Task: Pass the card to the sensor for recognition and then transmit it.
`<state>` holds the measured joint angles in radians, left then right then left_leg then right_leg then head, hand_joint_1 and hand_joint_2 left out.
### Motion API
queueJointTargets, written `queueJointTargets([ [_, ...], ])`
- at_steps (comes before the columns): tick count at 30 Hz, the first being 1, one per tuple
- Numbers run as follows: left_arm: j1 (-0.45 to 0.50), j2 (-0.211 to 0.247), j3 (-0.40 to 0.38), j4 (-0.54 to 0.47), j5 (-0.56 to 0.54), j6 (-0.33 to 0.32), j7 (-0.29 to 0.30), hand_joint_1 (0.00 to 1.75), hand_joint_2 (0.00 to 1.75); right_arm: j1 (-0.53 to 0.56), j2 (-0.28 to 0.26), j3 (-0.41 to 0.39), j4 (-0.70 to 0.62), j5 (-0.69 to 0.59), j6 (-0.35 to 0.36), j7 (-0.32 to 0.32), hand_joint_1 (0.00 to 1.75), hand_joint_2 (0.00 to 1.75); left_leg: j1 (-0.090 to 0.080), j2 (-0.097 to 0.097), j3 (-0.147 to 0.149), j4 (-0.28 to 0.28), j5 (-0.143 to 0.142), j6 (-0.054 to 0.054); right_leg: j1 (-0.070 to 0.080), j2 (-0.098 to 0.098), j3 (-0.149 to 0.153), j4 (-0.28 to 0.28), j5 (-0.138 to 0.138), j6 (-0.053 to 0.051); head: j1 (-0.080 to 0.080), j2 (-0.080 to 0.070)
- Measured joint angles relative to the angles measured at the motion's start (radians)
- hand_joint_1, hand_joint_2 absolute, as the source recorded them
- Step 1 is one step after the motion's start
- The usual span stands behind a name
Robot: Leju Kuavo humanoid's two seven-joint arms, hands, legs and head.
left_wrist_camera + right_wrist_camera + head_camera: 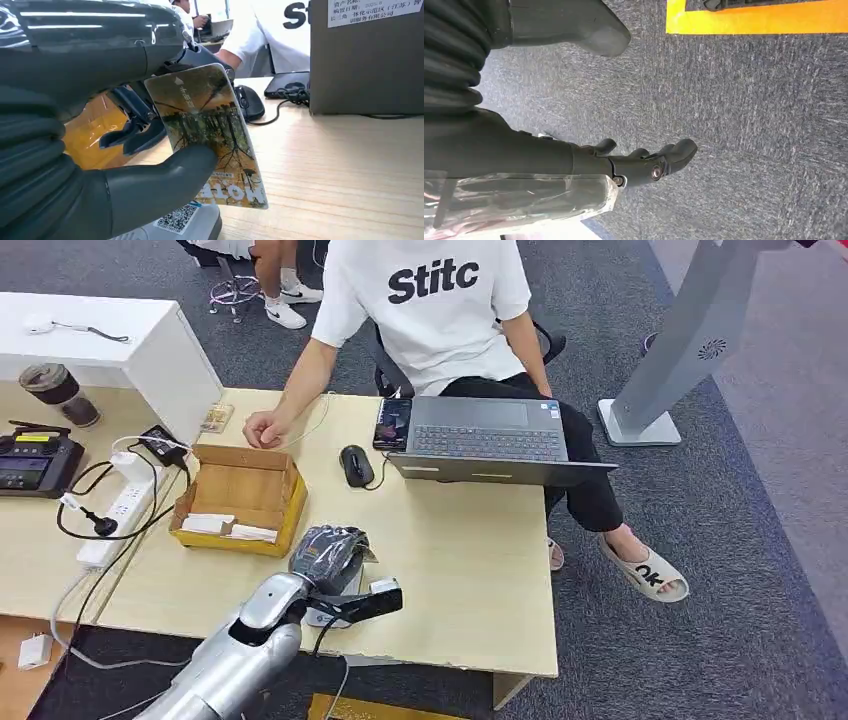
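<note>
- The left hand (328, 552) hovers over the near part of the pale wooden table (470, 570), just beside the open yellow cardboard box (240, 502).
- Its thick grey thumb (165, 175) and dark fingers pinch a thin glossy card printed with autumn trees (210, 135), held upright and a little tilted.
- Directly below the card sits the small white sensor with a QR-code label (185, 222), close under the card's lower edge; I cannot tell whether they touch.
- The right hand (644, 162) hangs over grey carpet (749, 125), fingers loosely curled and apart, holding nothing.
- A person in a white T-shirt (430, 310) sits behind the table at a grey laptop (490, 440), with a black mouse (356, 464) beside it.
</note>
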<state>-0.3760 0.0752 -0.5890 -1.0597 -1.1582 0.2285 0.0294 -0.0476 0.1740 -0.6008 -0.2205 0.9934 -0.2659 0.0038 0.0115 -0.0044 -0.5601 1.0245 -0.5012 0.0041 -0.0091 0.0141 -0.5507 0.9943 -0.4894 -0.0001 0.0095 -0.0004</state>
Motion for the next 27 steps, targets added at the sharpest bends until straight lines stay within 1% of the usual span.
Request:
queueJointTargets([
  [9,0.000,0.003,0.000,0.000,0.001,-0.003,0.002,1.75,1.75,0.000,0.000,0.000,0.000,0.000,0.000,0.000,0.00,1.75,0.000,0.000,0.000,0.000,0.000,0.000,0.000,0.000,0.000,0.000,0.000,0.000,0.000,0.000],
  [18,0.002,0.014,-0.011,-0.027,0.001,-0.056,0.015,1.75,1.75,0.002,0.000,-0.004,0.000,0.006,0.000,0.002,0.00,1.75,0.000,0.000,0.000,0.000,0.000,0.000,0.000,0.000,0.000,0.000,0.000,0.000,0.000,0.000],
  [23,0.006,0.036,-0.045,-0.045,-0.005,-0.098,0.025,1.75,1.75,0.003,0.001,-0.013,0.000,0.015,-0.002,0.008,0.00,1.75,0.000,0.000,0.000,0.000,0.000,0.000,0.000,0.000,0.001,0.000,0.000,0.000,0.000,0.000],
  [25,0.010,0.048,-0.056,-0.057,-0.006,-0.104,0.029,1.75,1.75,0.003,0.002,-0.019,0.000,0.015,-0.003,0.010,0.00,1.75,0.000,0.000,0.001,0.000,0.000,0.000,0.000,0.000,0.001,0.000,0.000,0.000,0.000,0.000],
  [27,0.010,0.048,-0.056,-0.057,-0.006,-0.104,0.029,1.75,1.75,0.003,0.002,-0.019,0.000,0.015,-0.003,0.010,0.00,1.75,0.000,0.000,0.001,0.000,0.000,0.000,0.000,0.000,0.001,0.000,0.000,0.000,0.000,0.000],
])
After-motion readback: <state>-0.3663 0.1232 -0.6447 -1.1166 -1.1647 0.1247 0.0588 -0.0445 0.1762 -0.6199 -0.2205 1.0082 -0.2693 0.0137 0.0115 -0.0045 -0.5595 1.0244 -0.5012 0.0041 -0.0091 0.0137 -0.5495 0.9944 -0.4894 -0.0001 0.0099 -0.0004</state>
